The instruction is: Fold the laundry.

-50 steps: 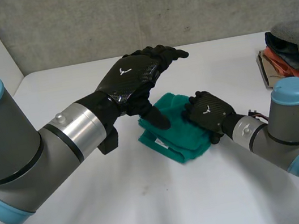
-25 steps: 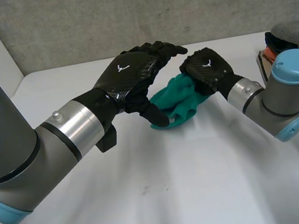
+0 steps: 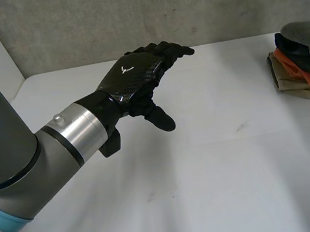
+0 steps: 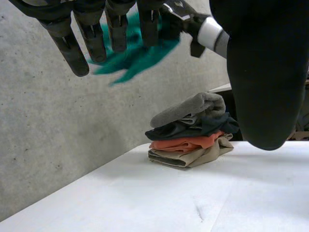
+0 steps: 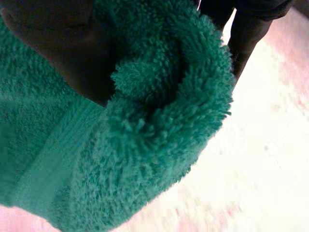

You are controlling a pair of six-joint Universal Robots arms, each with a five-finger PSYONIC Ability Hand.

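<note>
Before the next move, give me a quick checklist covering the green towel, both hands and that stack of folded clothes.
1. Right hand grips the green towel: ok, fingers curled into the terry.
2. Towel off the table: ok, it hangs in the air.
3. Towel neatly folded: not ok, it looks bunched in the hand.
4. Left hand free: ok, fingers straight, holding nothing, above the table.
5. Stack of folded clothes steady: ok, it sits level, grey piece on top, nothing touching it.

Bright, diffuse light on the white surface [image 3: 226, 187]; faint shadow beneath the stack [image 4: 190, 133]; surface washed out beside the towel [image 5: 145, 145].
</note>
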